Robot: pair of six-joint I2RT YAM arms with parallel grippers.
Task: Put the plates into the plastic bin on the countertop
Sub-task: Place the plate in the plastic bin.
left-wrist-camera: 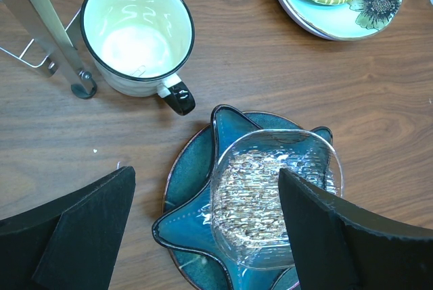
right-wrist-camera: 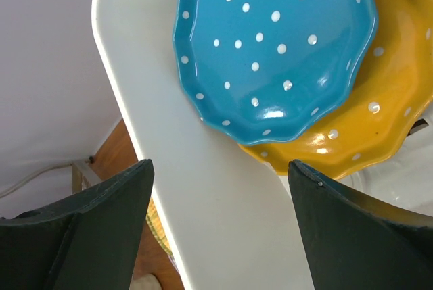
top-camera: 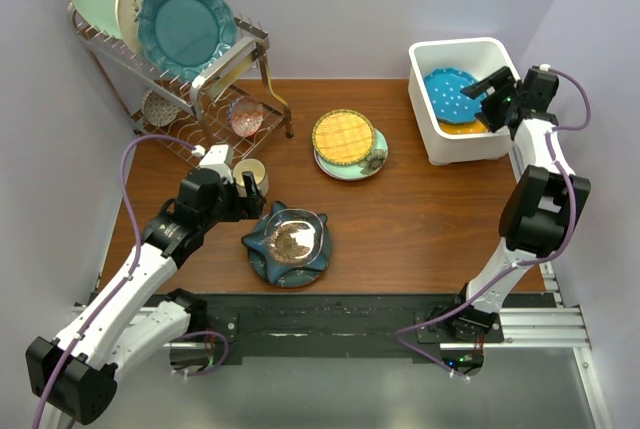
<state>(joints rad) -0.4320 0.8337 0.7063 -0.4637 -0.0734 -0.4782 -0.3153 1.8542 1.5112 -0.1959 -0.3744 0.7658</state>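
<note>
The white plastic bin [top-camera: 430, 124] stands at the countertop's [top-camera: 420, 219] far right. Inside it a blue dotted plate [right-wrist-camera: 277, 40] lies on an orange scalloped one [right-wrist-camera: 379, 121]. My right gripper [right-wrist-camera: 220, 168] hangs open above the bin's near wall [right-wrist-camera: 135, 67], holding nothing; from above the right gripper [top-camera: 488, 99] is over the bin. A yellow lattice plate [top-camera: 344, 135] rests on a pale green flowered plate [top-camera: 373, 161] mid-table. My left gripper [left-wrist-camera: 206, 178] is open above a dark teal stack: a clear glass dish [left-wrist-camera: 257, 188] on a star-shaped plate [left-wrist-camera: 189, 215] on a round plate [left-wrist-camera: 184, 168].
A wire rack [top-camera: 205, 84] at the back left holds upright mint, cream and teal plates [top-camera: 185, 24] and small bowls [top-camera: 245, 114] below. A cream cup with a black rim [left-wrist-camera: 135, 33] stands by the rack's foot [left-wrist-camera: 81, 87], just beyond the left gripper [top-camera: 258, 199].
</note>
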